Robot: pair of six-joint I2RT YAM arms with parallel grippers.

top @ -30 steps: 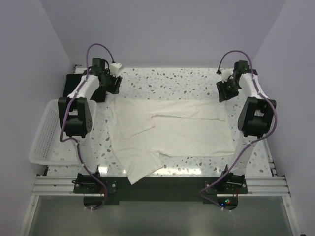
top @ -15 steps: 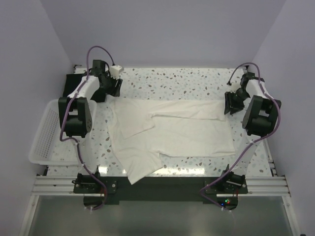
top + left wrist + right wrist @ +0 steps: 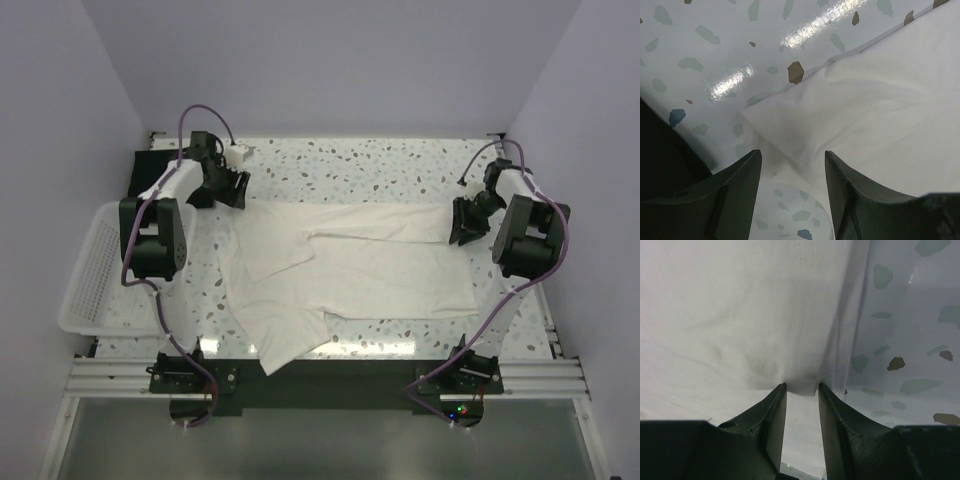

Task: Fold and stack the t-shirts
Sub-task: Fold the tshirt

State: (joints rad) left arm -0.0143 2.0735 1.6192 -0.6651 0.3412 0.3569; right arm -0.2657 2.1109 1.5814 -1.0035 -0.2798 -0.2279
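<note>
An off-white t-shirt lies spread flat across the table, with one part hanging over the near edge. My left gripper is low over its far left corner. In the left wrist view its jaws are open, with that corner of the shirt between them. My right gripper sits at the shirt's right edge. Its jaws stand narrow but still apart, and the cloth puckers between the tips. A black patch behind the left arm looks like the black t-shirt, mostly hidden.
A white lattice basket hangs off the table's left side beside the left arm. The speckled tabletop shows beyond the shirt, up to the back wall. Side walls stand close on both sides.
The right arm has swung from the back right corner down onto the shirt's right edge, and its jaws have narrowed. The left gripper has shifted slightly toward the shirt's far left corner.
</note>
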